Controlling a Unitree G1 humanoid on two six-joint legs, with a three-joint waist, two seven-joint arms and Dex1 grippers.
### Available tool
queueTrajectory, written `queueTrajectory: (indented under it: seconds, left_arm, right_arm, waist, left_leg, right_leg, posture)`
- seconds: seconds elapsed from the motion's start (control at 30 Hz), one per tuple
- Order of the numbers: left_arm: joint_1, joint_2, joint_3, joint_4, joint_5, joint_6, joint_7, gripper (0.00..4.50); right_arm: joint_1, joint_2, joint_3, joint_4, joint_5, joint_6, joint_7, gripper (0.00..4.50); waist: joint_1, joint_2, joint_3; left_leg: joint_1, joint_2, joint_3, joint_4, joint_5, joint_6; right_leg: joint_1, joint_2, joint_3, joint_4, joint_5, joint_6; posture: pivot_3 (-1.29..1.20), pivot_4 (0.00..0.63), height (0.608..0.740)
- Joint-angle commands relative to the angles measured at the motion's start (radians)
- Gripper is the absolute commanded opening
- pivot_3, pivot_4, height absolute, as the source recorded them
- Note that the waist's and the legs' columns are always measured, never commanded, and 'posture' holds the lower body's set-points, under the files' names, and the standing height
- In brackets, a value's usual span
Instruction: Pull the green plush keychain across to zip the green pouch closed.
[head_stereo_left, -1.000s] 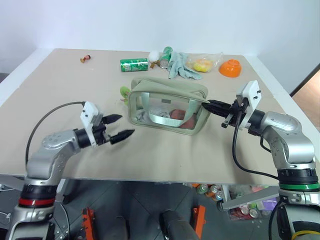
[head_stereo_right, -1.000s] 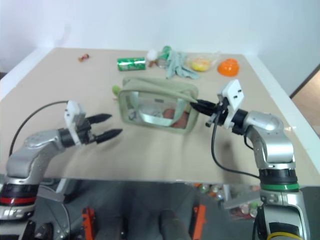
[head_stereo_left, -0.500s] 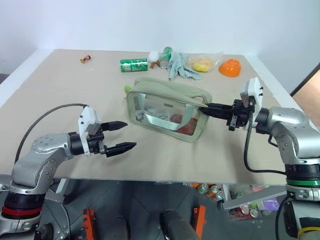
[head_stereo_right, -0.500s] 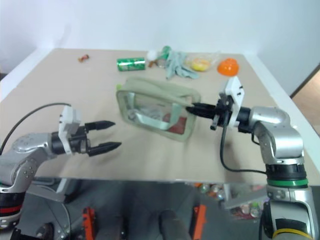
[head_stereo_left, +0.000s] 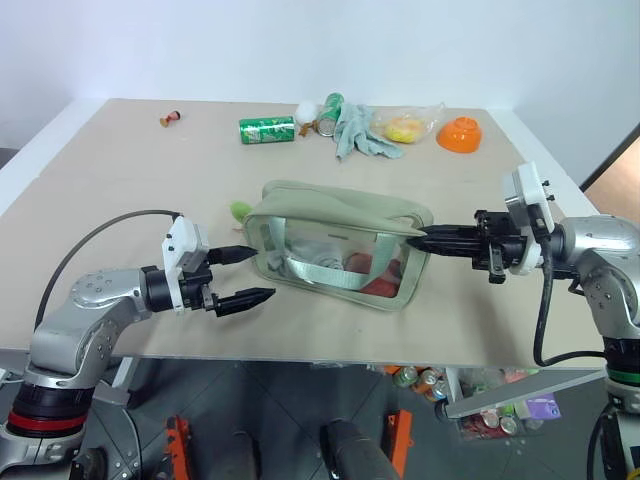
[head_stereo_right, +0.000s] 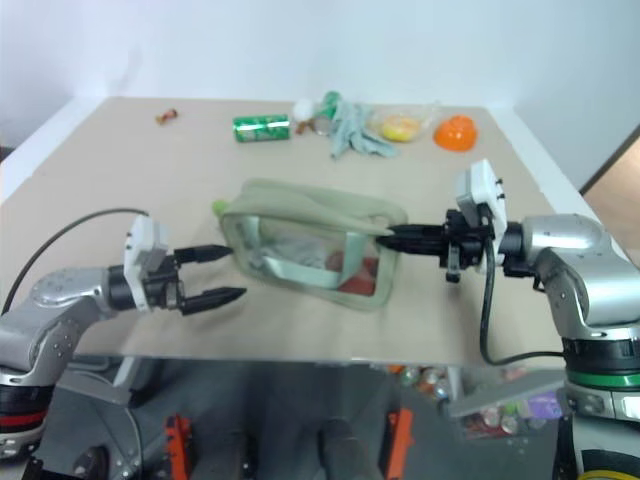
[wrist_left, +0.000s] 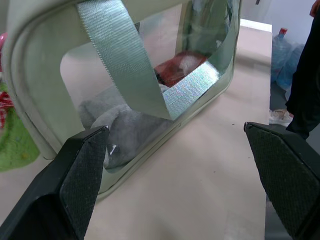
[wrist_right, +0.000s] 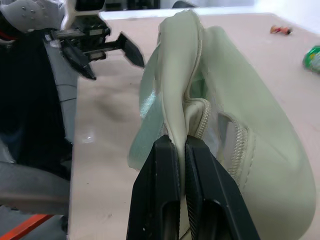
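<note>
The green pouch (head_stereo_left: 340, 245) stands on the table's near middle, its clear side facing me, with webbing handles and soft things inside. The green plush keychain (head_stereo_left: 240, 210) lies at the pouch's left end, touching the table. My right gripper (head_stereo_left: 413, 238) points left and is shut on the pouch's fabric edge beside the zipper at its right end; the right wrist view shows the fingers (wrist_right: 165, 165) pinching that edge. My left gripper (head_stereo_left: 262, 273) hangs open just left of the pouch, a little nearer than the keychain, holding nothing. Its fingers (wrist_left: 85, 165) frame the pouch (wrist_left: 150, 75) in the left wrist view.
Along the table's far side lie a green soda can (head_stereo_left: 267, 130), a grey-green glove (head_stereo_left: 355, 135), a plastic bag with yellow things (head_stereo_left: 405, 128), an orange bowl (head_stereo_left: 461, 134) and a small red thing (head_stereo_left: 171, 119). The table's near edge runs just below both grippers.
My right gripper has drawn back toward me and to the right, dragging the pouch nearer and turning it. The left gripper has stayed open in about the same place.
</note>
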Motion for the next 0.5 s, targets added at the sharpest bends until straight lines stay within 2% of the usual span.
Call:
queueTrajectory:
  seconds: [0.03, 0.23, 0.5]
  left_arm:
    - [-0.024, 0.004, 0.007, -0.004, 0.001, -0.031, -0.009, 4.47]
    - [-0.028, 0.006, 0.006, 0.021, 0.009, -0.055, -0.014, 4.47]
    - [-0.016, 0.006, 0.009, 0.031, 0.017, -0.076, -0.022, 4.47]
  right_arm:
    - [-0.01, 0.024, -0.006, -0.008, -0.034, -0.075, -0.029, 0.0]
    - [-0.023, 0.049, 0.048, 0.094, -0.165, -0.273, -0.01, 0.0]
    - [-0.016, 0.039, 0.044, 0.118, -0.183, -0.295, -0.016, 0.0]
  waist:
    - [-0.001, 0.0, 0.0]
    - [-0.005, 0.0, 0.0]
    - [-0.006, 0.0, 0.0]
  left_leg:
    - [0.0, 0.0, 0.0, 0.0, 0.0, 0.0]
    - [0.001, 0.0, 0.0, 0.0, 0.0, 0.0]
    - [0.001, 0.0, 0.0, 0.0, 0.0, 0.0]
  right_leg:
    - [0.0, 0.0, 0.0, 0.0, 0.0, 0.0]
    - [0.0, 0.0, 0.0, 0.001, 0.0, 0.0]
    - [0.0, 0.001, 0.0, 0.002, 0.0, 0.0]
  posture:
    - [0.0, 0.15, 0.74]
    - [0.0, 0.15, 0.74]
    - [0.0, 0.15, 0.74]
